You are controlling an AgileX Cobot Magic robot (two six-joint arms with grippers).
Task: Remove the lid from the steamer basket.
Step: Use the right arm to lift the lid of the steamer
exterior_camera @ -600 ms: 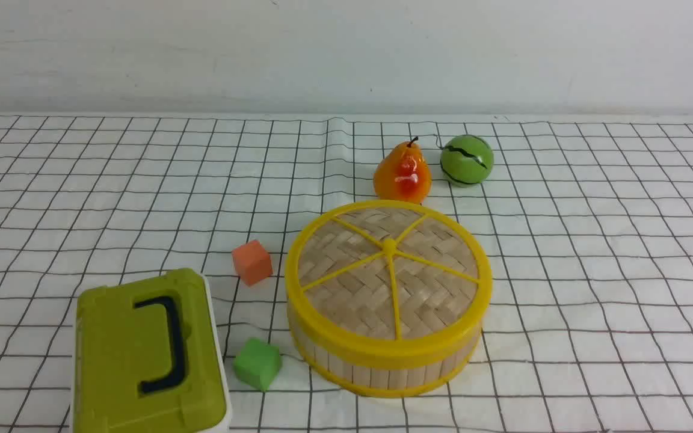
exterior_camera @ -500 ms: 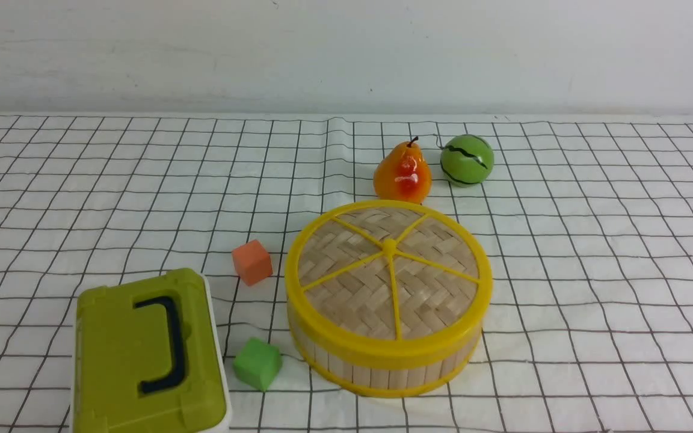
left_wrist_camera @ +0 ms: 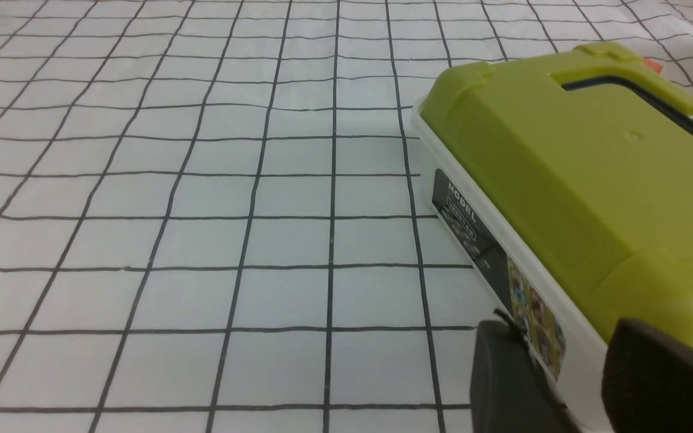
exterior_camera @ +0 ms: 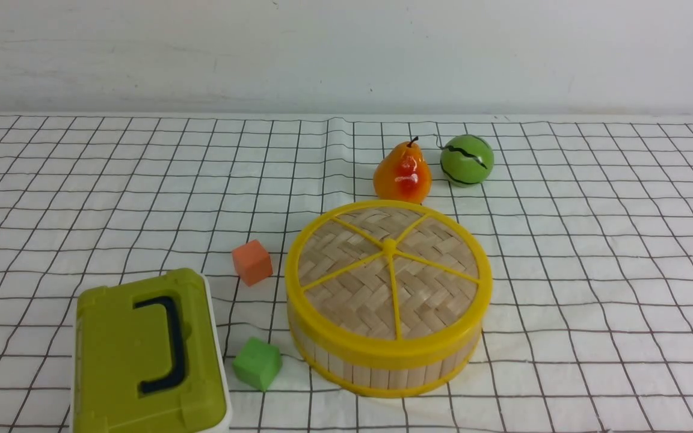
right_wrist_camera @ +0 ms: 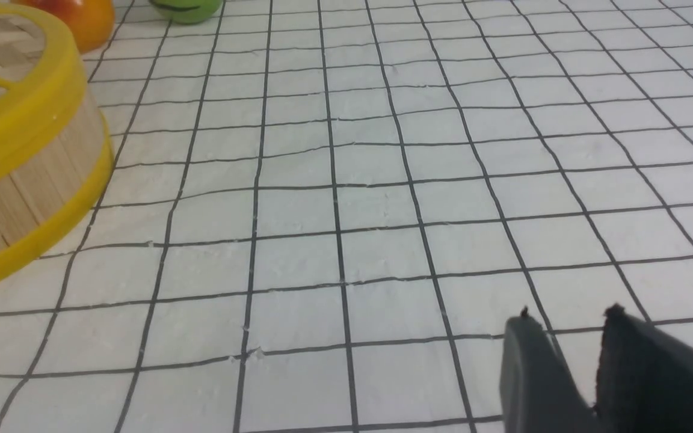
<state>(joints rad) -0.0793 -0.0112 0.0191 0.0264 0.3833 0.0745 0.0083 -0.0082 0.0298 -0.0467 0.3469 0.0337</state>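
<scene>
The lid (exterior_camera: 388,270), a woven tan disc with a yellow rim and yellow spokes, sits closed on the steamer basket (exterior_camera: 382,373) at the table's front centre. In the right wrist view the basket's slat wall (right_wrist_camera: 21,180) and the lid's rim (right_wrist_camera: 27,108) show far to one side. My right gripper (right_wrist_camera: 569,314) is empty above the cloth, well apart from the basket, jaws a little apart. My left gripper (left_wrist_camera: 563,331) is empty, jaws apart, close beside the olive-green box (left_wrist_camera: 563,150). Neither gripper shows in the front view.
The olive-green box with a dark handle (exterior_camera: 142,355) stands at the front left. An orange cube (exterior_camera: 252,262) and a green cube (exterior_camera: 257,363) lie left of the basket. A toy pear (exterior_camera: 402,173) and a green ball (exterior_camera: 467,160) stand behind it. A checked cloth (exterior_camera: 593,270) covers the table.
</scene>
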